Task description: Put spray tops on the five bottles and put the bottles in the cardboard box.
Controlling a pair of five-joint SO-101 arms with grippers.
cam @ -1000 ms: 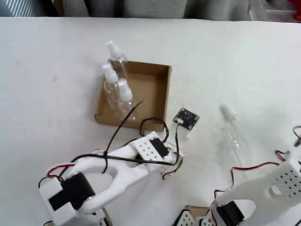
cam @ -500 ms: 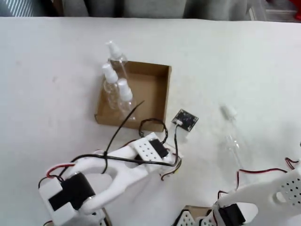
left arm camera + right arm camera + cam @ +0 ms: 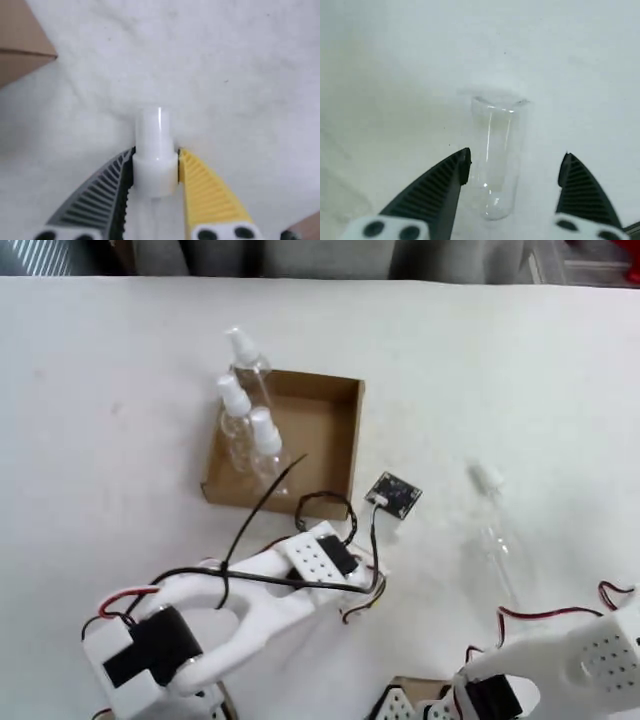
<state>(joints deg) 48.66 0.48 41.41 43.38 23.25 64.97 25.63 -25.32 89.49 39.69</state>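
Right wrist view: where's our bottle [image 3: 496, 145]?
Lying on the worktop [image 3: 395, 60] between our right hand's [image 3: 515, 157] spread fingers, untouched. From above, it's at 11 o'clock from that arm.
And our left hand [image 3: 155, 152]?
Clenched on a spray top [image 3: 154, 130].

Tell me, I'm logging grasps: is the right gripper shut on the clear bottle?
No, the right gripper stands open, not touching the clear bottle.

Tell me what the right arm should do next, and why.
Probably lower the right hand and close it on the clear bottle: its jaws are open with the bottle lying on the table between them, while the left hand holds a spray top.
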